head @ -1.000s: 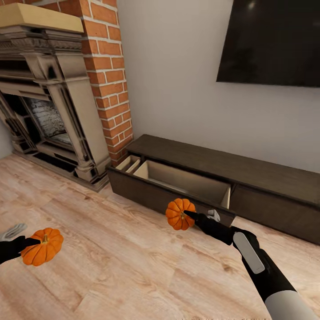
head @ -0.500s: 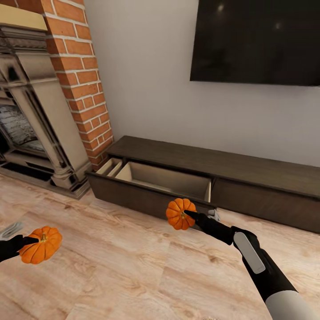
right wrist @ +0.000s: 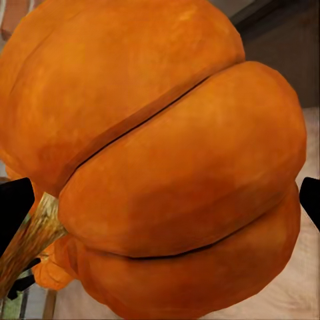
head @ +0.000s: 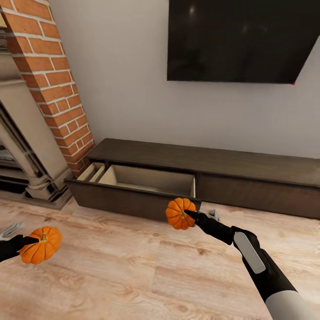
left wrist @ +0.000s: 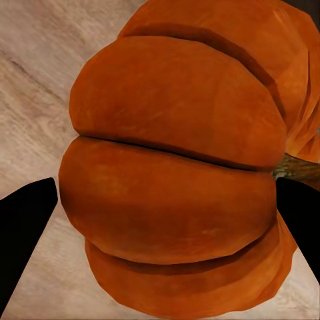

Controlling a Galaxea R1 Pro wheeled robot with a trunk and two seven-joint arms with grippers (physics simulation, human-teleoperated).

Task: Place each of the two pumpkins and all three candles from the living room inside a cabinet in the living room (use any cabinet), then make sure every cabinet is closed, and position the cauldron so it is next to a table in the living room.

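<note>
Over the light plank floor [head: 133, 275], before the dark cabinet [head: 213, 162] with 1 drawer [head: 133, 189] open, we hold 2 pumpkins: our left gripper [head: 27, 242] grasps 1 pumpkin [head: 41, 245] low, our outstretched right gripper [head: 192, 216] clenches the other pumpkin [head: 180, 213] just before the drawer.

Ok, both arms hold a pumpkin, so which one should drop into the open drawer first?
Probably the right. The right gripper holds its pumpkin just in front of the cabinet's open drawer, while the left gripper's pumpkin hangs out over the floor, farther from it.
</note>
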